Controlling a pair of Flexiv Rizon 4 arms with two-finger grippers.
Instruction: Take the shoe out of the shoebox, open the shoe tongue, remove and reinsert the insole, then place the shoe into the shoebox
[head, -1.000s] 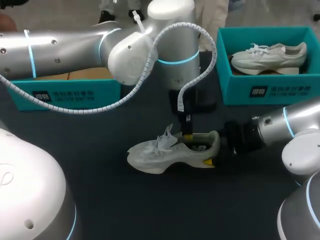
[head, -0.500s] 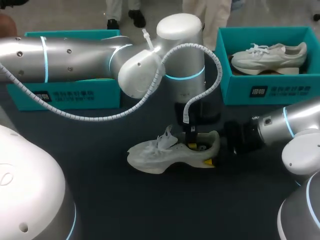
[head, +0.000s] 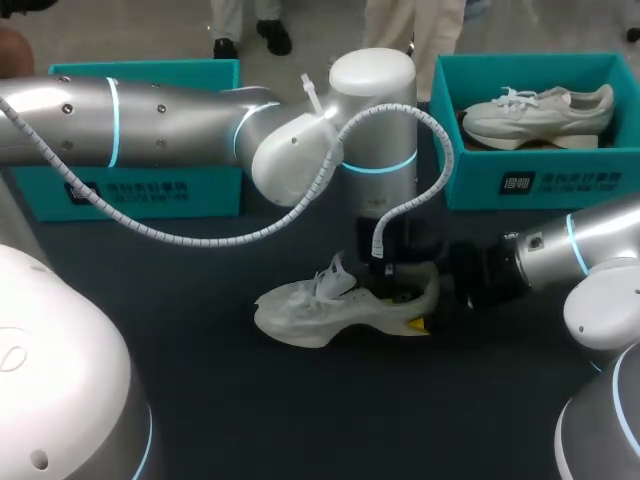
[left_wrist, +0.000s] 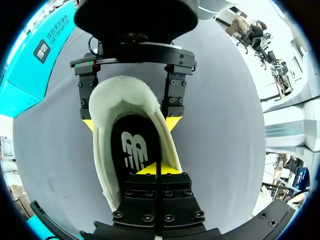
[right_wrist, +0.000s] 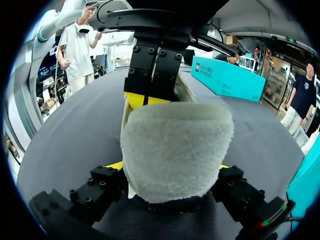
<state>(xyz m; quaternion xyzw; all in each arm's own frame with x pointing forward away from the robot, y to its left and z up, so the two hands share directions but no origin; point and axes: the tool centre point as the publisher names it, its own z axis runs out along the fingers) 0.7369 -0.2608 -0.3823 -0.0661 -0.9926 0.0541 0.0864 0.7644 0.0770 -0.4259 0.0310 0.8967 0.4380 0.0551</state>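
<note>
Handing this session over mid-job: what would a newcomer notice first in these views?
The pale shoe stands mid-table, its heel pinched from both sides by the right claw. The left claw is shut and dips into the shoe's opening, over the dark insole. A second shoe sits in the teal shoebox at the far right.

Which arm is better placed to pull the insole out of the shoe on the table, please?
Probably the left arm. Its jaws hang closed inside the shoe's opening, tips at the black insole, whereas the right arm's jaws clamp the heel from both sides, steadying it.
</note>
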